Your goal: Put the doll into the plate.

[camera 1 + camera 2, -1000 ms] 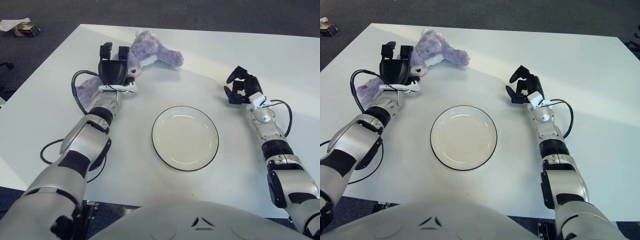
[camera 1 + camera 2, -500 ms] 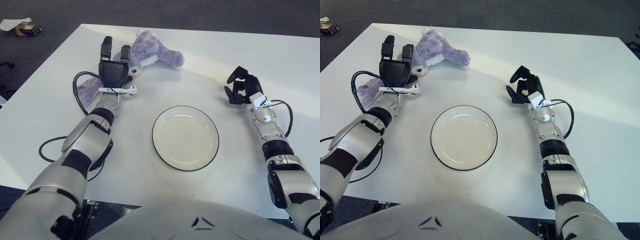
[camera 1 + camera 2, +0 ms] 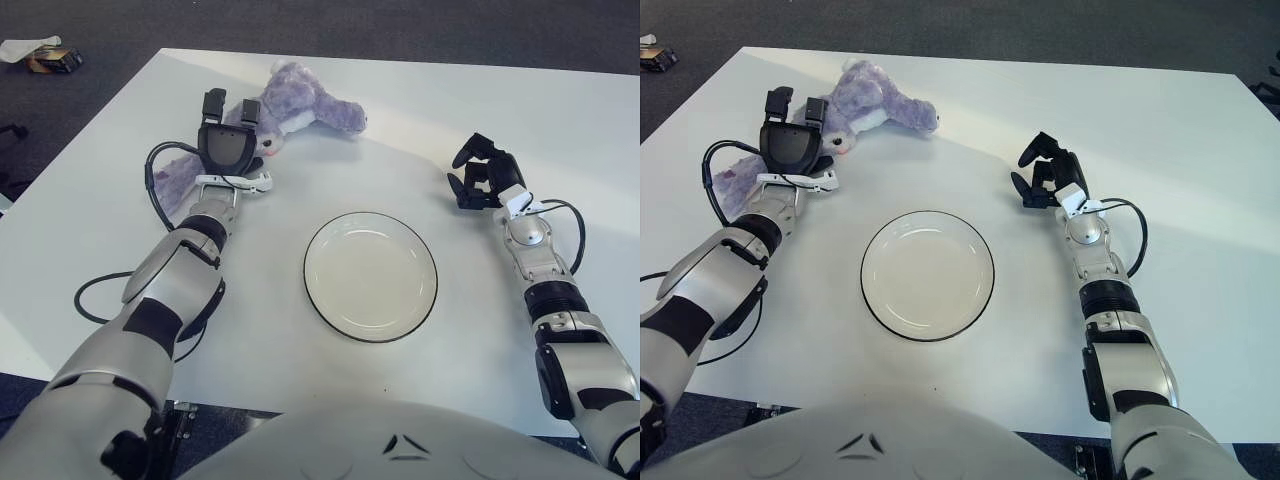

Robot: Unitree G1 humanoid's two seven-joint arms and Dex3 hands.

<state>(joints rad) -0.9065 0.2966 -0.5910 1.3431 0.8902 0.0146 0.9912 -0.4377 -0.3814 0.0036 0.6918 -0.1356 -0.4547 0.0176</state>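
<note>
1. The doll (image 3: 300,105), a purple plush animal, lies on the white table (image 3: 420,110) in the upper left of the frame, stretched out sideways with its pale snout facing the lower left.
2. The left hand (image 3: 228,135) sits at the doll's lower left edge, back toward the camera, with its dark fingers (image 3: 213,103) pointing up the frame and spread. The fingertips are touching or just beside the plush, but they are not closed around it, so the hand holds nothing.
3. A second purple plush patch (image 3: 172,180) shows just left of that hand's wrist, partly hidden by a black cable (image 3: 152,185).
4. The plate (image 3: 371,276), white with a dark rim, lies bare in the middle of the frame, well apart from the doll.
5. The right hand (image 3: 482,173) shows at the right of the frame, right of the plate, its fingers curled in with nothing between them.
</note>
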